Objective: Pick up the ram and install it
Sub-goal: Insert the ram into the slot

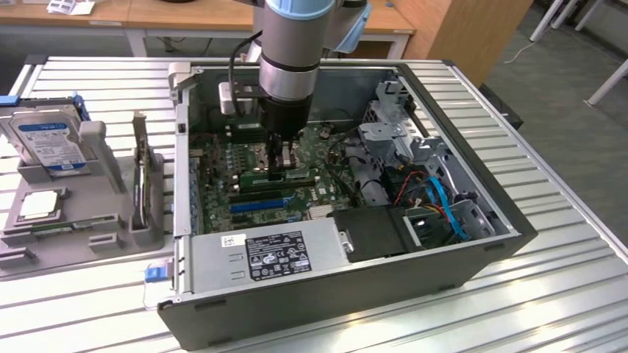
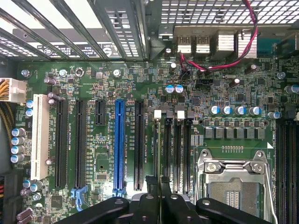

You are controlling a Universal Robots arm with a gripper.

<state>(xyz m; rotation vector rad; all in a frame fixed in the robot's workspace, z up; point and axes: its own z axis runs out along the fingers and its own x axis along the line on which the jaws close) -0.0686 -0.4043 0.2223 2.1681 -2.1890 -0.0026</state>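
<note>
ram clamped in gripper — edge-on, over motherboard slots

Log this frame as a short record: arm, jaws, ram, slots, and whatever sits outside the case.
arm: inside the open computer case
jaws: gripper shut on the ram
ram position: low over the motherboard, at the memory slots
ram seated: cannot tell
outside the case: hard drive in a grey tray, on the exterior view's left

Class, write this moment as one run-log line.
gripper: shut on ram | ram: at memory slots | seated: cannot tell | place: inside case
</note>
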